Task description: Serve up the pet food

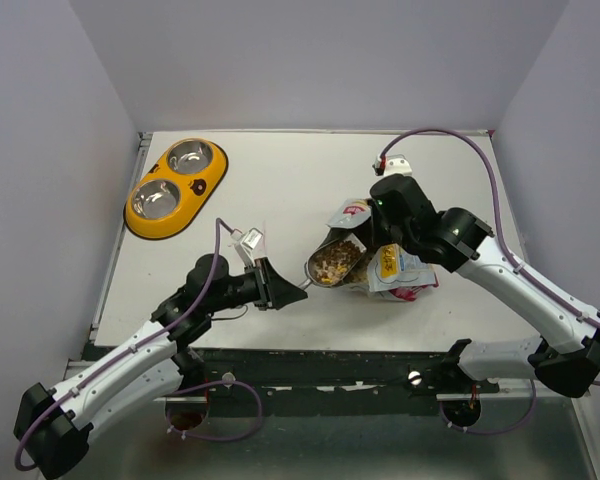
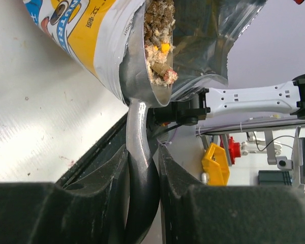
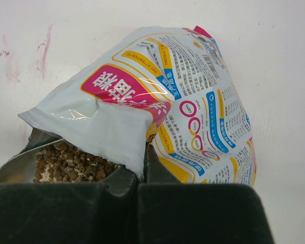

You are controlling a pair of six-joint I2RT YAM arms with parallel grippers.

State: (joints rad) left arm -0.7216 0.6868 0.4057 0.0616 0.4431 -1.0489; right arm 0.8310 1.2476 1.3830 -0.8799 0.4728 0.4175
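White table (image 1: pixel 280 180): we see left gripper (image 2: pixel 142 173) clamping scoop (image 2: pixel 142 76) handle, kibble (image 2: pixel 160 56) loaded; right gripper (image 3: pixel 141 175) pinching pouch (image 3: pixel 193 101) rim; double bowl (image 1: pixel 176 187) at 10 o'clock.

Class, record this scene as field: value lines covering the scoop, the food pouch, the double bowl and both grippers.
Scoop: bowl inside the pouch mouth, loaded with kibble
Pouch position: held up by its rim, mouth toward the scoop
Double bowl: far left of the table, looks empty
Left gripper: shut on the scoop handle
Right gripper: shut, pinching the pouch's open edge
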